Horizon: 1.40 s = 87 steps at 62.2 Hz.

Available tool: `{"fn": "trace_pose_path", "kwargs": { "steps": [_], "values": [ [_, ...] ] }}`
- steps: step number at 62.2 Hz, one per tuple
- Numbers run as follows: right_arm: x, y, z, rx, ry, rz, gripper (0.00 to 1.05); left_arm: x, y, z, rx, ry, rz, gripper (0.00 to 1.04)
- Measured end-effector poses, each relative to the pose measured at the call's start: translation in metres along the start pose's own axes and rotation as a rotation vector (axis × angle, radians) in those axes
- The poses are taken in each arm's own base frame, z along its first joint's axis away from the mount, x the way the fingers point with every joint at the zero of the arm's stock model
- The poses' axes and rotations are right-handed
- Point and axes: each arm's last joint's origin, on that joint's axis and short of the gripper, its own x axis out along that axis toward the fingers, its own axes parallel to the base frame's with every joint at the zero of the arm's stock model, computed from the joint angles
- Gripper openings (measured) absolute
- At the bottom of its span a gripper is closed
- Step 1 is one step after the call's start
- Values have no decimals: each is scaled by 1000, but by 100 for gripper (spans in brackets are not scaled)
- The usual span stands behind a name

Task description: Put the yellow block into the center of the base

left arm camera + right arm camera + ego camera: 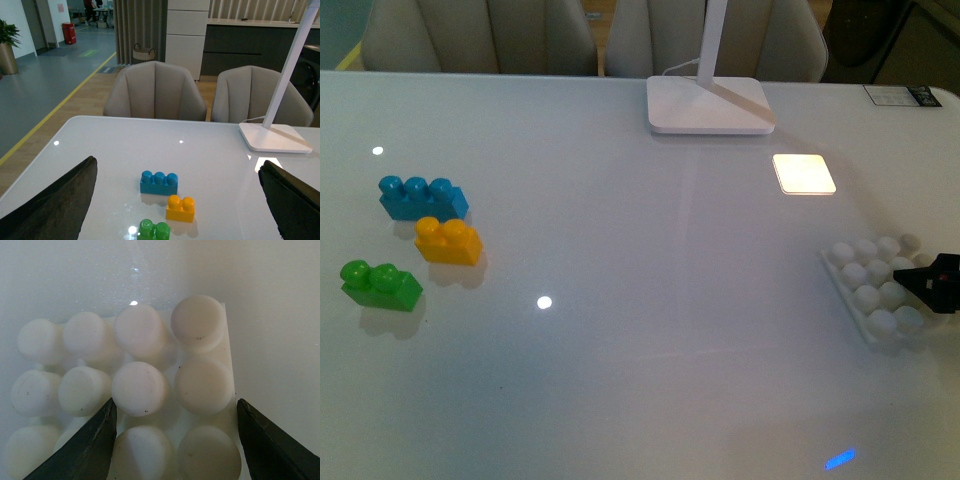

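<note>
The right claw stands with its fingers spread wide on either side of one edge of the base, a white square plate of round studs. Two columns of studs lie between the finger tips, and the rest of the plate stretches to the left, beyond the left finger. Whether the fingers actually touch the plate is hard to say from so close; they may only hover just over it. In the front view the right claw shows as a black tip over the near right side of the base.

The left claw is also spread apart, holding nothing. The yellow block sits on the white table below and between its fingers, upright, studs up, well apart from the base. A blue three-stud brick lies just beyond the block, nearly touching it, and a green two-stud brick lies just nearer to the claw. A white lamp foot stands far ahead, off to the claw's right
</note>
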Motion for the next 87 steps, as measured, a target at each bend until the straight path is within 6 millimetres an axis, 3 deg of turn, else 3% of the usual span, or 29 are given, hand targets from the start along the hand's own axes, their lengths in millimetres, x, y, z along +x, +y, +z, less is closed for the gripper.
{"fn": "trace_pose_path", "kwargs": {
  "steps": [32,54,87],
  "values": [
    [26,91,21,-41,113,-28,61,0,0,0,0,0,0,97],
    [43,171,23,19,121,-42,59,0,0,0,0,0,0,97],
    [76,263,40,78,121,-13,59,0,0,0,0,0,0,97]
  ]
}}
